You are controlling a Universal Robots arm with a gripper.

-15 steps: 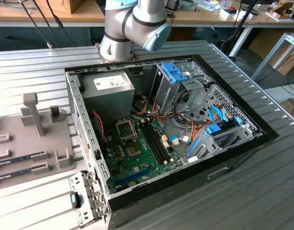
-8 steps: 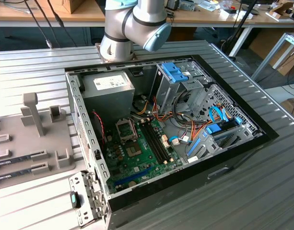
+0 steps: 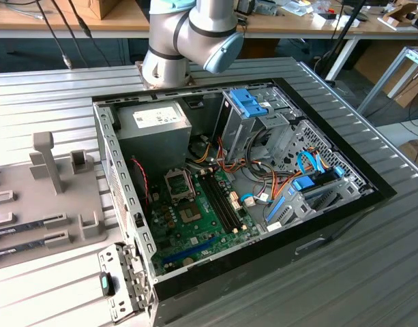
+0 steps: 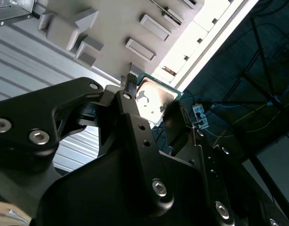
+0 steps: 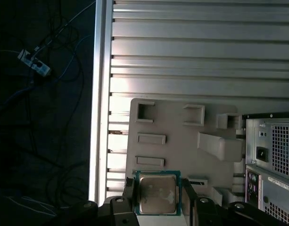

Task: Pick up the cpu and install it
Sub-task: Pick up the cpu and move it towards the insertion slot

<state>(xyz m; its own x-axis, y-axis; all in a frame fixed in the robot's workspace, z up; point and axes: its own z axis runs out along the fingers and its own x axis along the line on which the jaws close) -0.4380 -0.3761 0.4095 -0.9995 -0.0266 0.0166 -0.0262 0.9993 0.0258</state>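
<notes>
Starting at the exterior view's left, we see the grey fixture tray (image 3: 31, 197) lying on the slatted table (image 3: 372, 272), just beside the open computer case (image 3: 345, 204). In both wrist views the gripper (image 5: 157, 193) is over that tray (image 5: 182, 141), its two black fingers (image 4: 130, 101) closed narrowly on the cpu (image 4: 153, 101) — one pad on each of two opposite edges, silvery top facing the cameras. The chip (image 5: 156, 195) is nearly square, so it has no long axis to speak of. It has cleared the tray.

For installing, what counts is that the socket (image 3: 178, 182) lies toward the exterior view's right of the tray, inside the case, with the case's upright side wall (image 3: 113, 163) standing between them. We judge the wall the edge to mind. Further right, the memory slots (image 3: 219, 201) sit near the socket and the drive cages (image 3: 263, 122) stand well apart — the space above the socket looks open.
</notes>
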